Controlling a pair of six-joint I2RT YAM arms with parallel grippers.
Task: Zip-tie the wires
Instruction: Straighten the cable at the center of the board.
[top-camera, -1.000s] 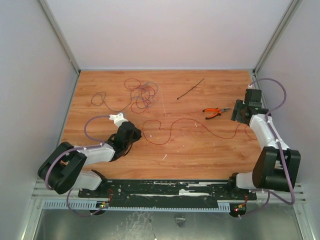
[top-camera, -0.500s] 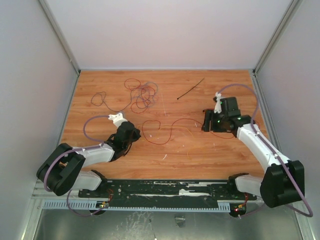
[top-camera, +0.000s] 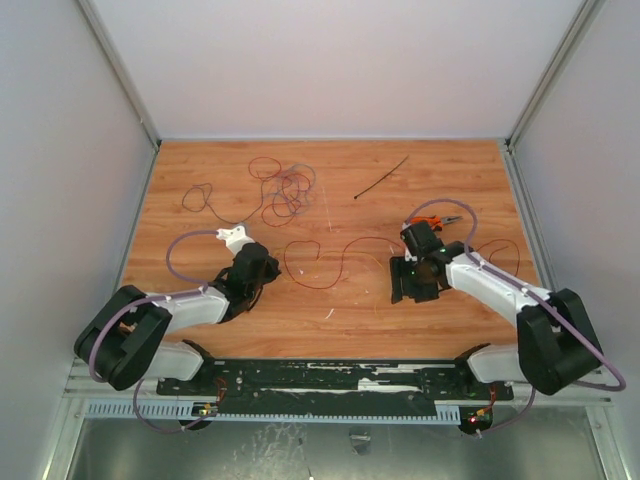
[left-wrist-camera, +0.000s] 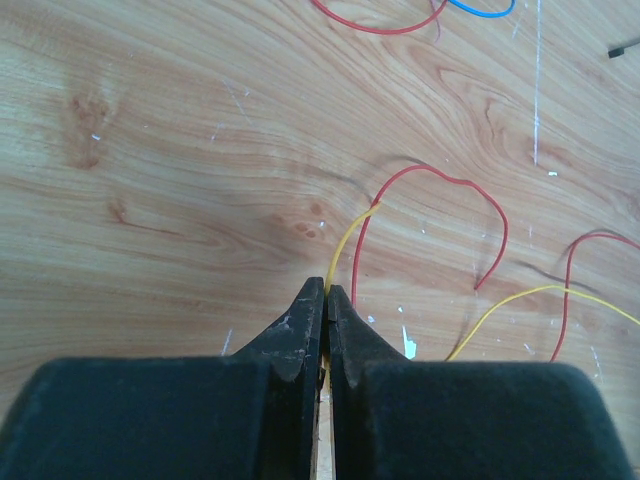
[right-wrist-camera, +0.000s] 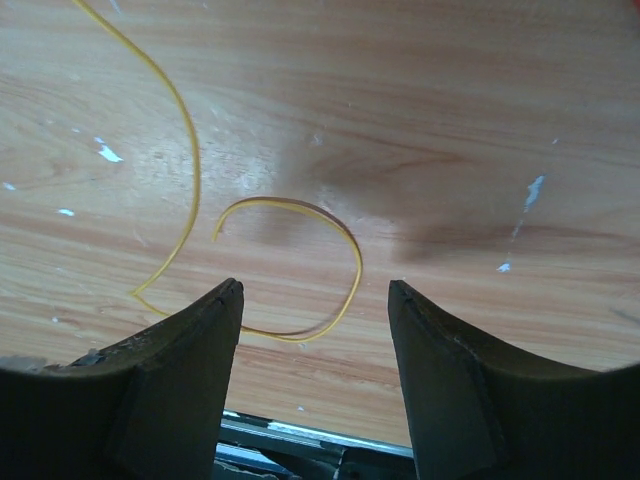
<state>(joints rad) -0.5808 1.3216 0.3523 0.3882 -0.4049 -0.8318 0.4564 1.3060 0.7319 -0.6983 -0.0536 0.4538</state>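
The step in hand looks like gathering loose strands: the left gripper (left-wrist-camera: 326, 290) has its jaws pressed together on a yellow wire (left-wrist-camera: 346, 238) low over the table (top-camera: 470, 175), beside a red strand (left-wrist-camera: 505, 232), while the right gripper (right-wrist-camera: 315, 288) hangs with jaws spread over a curled yellow end, gripping nothing. The wires (top-camera: 283, 188) mostly lie tangled at the far left, and the zip tie (top-camera: 381, 177) lies untouched beyond centre, well apart from both grippers. Next, I judge, the right jaws must drop and close on that curl so the strands can be bundled before the tie is fetched
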